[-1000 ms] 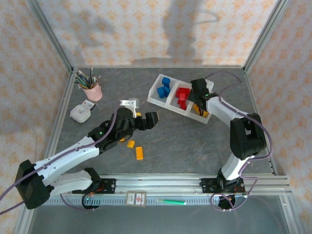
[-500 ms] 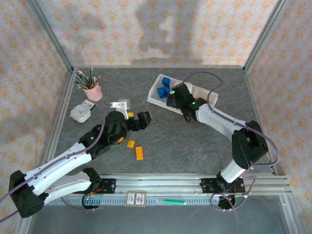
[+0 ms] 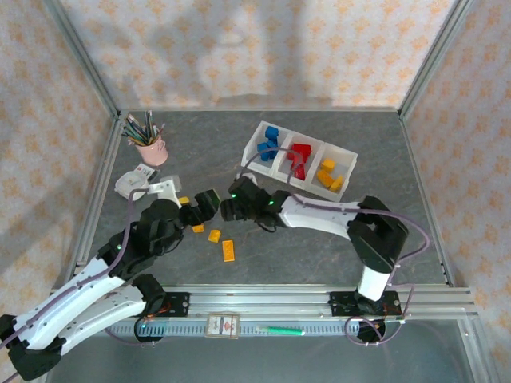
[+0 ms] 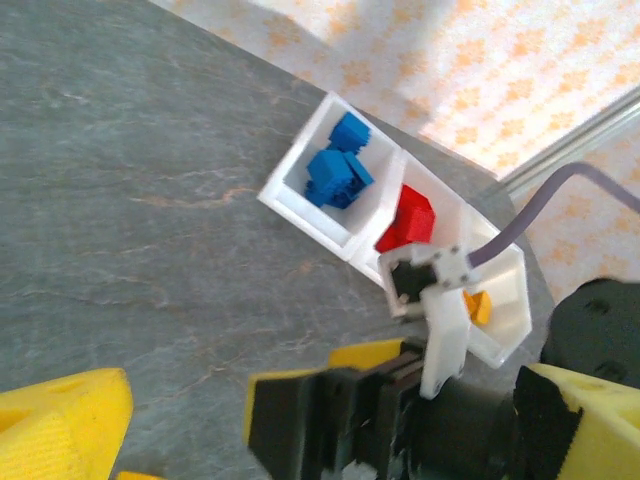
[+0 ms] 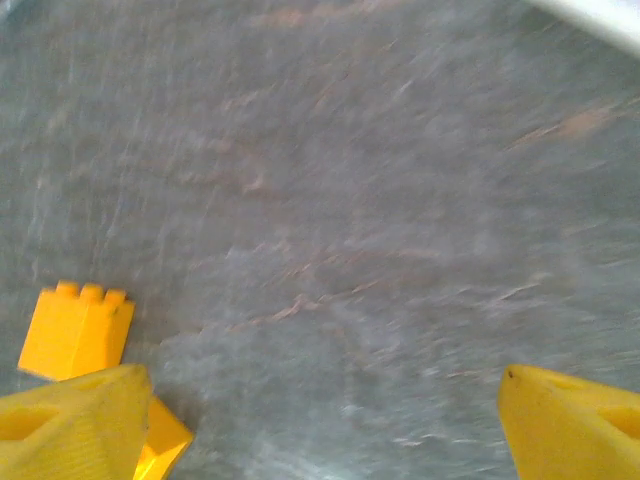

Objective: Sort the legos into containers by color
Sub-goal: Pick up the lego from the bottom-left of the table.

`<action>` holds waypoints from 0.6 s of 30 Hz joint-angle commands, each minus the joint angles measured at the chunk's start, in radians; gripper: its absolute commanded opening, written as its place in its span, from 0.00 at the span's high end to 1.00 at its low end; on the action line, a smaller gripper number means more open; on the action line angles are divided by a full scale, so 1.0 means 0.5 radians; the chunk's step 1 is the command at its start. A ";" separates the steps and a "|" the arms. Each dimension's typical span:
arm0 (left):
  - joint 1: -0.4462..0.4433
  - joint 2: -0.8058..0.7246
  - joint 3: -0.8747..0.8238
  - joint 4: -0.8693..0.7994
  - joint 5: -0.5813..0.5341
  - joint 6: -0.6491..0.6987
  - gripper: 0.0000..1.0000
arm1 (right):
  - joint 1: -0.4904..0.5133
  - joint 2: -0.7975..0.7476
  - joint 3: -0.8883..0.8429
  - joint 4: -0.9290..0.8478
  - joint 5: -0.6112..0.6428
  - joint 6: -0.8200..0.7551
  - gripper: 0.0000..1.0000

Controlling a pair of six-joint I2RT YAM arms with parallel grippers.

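The table looks like matt veined grey stone, the legos are smooth shiny plastic, the containers milky white plastic, the frame rails dull metal.

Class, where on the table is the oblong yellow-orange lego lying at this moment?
In the top external view, the oblong yellow-orange lego lies loose on the grey table, slightly left of centre toward the near edge, just right of a smaller yellow lego.

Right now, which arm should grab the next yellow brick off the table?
Probably right: its open gripper points down at the grey table, a small yellow plastic brick close beside it.
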 commanded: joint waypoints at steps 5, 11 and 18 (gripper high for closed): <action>0.028 -0.186 0.012 -0.368 -0.244 -0.179 0.01 | 0.194 0.308 0.309 0.060 -0.056 0.027 0.12; 0.029 -0.324 0.014 -0.485 -0.346 -0.263 0.01 | 0.227 0.536 0.520 0.058 -0.106 0.034 0.16; 0.029 -0.389 0.016 -0.528 -0.390 -0.290 0.01 | 0.245 0.757 0.769 -0.032 -0.076 -0.019 0.21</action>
